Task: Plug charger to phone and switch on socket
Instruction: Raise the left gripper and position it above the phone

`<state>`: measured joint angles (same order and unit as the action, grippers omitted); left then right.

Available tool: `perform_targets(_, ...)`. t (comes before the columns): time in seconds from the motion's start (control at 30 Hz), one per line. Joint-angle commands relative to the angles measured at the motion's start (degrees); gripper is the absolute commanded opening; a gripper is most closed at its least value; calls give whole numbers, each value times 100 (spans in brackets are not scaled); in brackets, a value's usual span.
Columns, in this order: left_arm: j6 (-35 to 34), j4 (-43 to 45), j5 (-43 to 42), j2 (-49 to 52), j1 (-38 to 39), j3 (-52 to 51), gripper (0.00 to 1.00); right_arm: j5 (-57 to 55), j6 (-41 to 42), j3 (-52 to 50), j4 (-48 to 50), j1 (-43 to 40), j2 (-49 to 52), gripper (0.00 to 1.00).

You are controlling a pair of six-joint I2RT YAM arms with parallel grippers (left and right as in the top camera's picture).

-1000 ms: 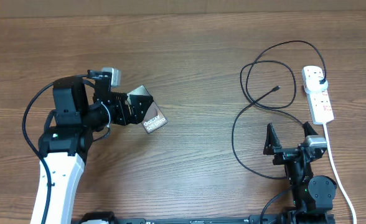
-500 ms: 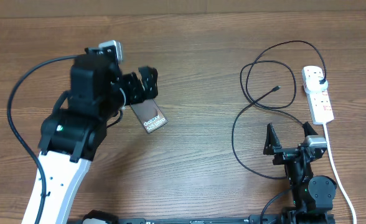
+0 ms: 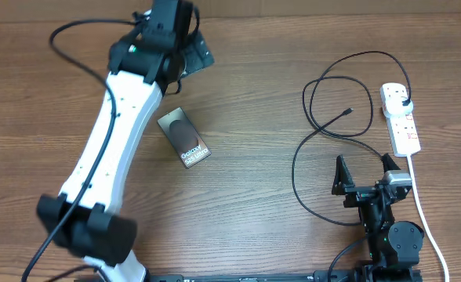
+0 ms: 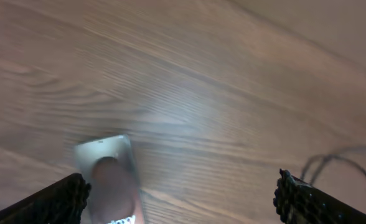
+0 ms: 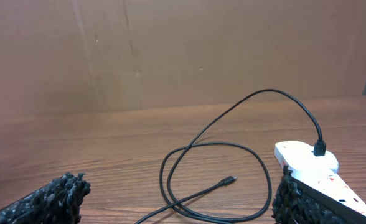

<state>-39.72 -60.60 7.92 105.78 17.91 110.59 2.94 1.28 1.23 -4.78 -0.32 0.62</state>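
Across the table (image 3: 246,227), your left arm (image 3: 117,133) reaches toward the far edge. Its left gripper (image 4: 180,190) is spread wide and empty, with the phone (image 3: 183,138) lying flat just to its near side. The phone's long axis runs diagonally, from far-left to near-right, with the lettered end nearer you.

The right gripper (image 3: 364,168) is also wide and holds nothing. It is parked at the near right, beside the charger (image 3: 295,168) loops. The socket (image 3: 401,117) lies far-right of it, and the charger's black plug (image 3: 404,100) is already seated there.

The small plug tip (image 3: 347,113) lies just beyond the right gripper and well apart from the phone. Your right arm is therefore the nearer one for picking up the tip.

A second ago the left gripper was down over the phone. It has since swung up and away, leaving the phone uncovered. The right arm, charger and socket have not shifted.
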Motion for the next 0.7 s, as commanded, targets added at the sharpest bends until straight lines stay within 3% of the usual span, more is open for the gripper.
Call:
perform_targets(0.0,957,-254,-1344,251,13,304,100,-35,-28,-79,20,31,-44,100)
perform_targets(0.07,1622,-533,-1451,332,13,223,100,-35,-28,-79,20,31,-46,100)
perform_targets(0.2,1532,-564,-1327,448,-2,201,100,-35,-28,-79,20,31,-44,100)
perform_targets(0.23,1255,-619,-1250,466,-15,201,100,-35,-28,-79,20,31,-46,100)
perform_targets(0.33,-719,-1311,-691,557,-133,201,100,-35,-28,-79,20,31,-44,100)
perform_targets(0.4,-1628,-1768,-535,658,-267,199,100,-35,-28,-79,20,31,-44,100)
perform_targets(0.67,-1547,-2055,-1224,1530,-702,199,99,-35,-28,-79,20,31,-46,100)
